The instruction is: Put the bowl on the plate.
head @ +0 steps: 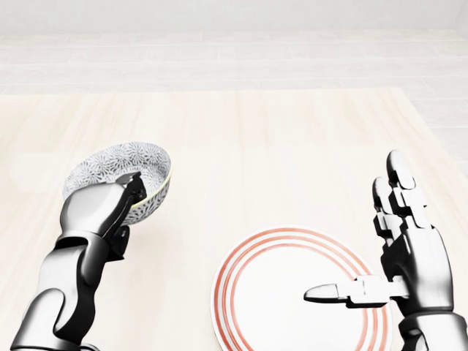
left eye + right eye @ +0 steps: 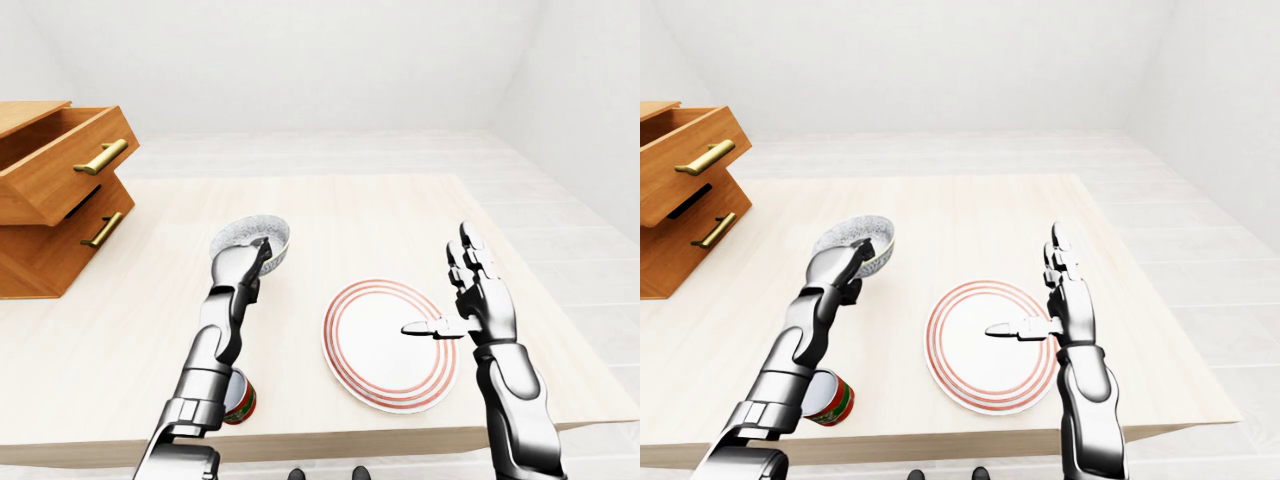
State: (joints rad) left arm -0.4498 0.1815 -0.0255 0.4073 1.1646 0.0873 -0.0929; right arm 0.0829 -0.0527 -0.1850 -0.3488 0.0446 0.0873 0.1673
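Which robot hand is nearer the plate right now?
Right. The right robot hand is open at the plate's right edge, thumb reaching over it. The left robot hand grips the bowl, off to the plate's upper left in the head view.

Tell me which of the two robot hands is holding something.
The left robot hand: its fingers are closed on the rim of the grey patterned bowl. The right robot hand is open and empty above the red-ringed white plate.

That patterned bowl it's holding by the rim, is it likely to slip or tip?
Probably stiff and glazed, so the bowl may slip. Pinched at one rim edge by the left robot hand, it already looks tilted. Its rounded underside could rock once it is on the plate.
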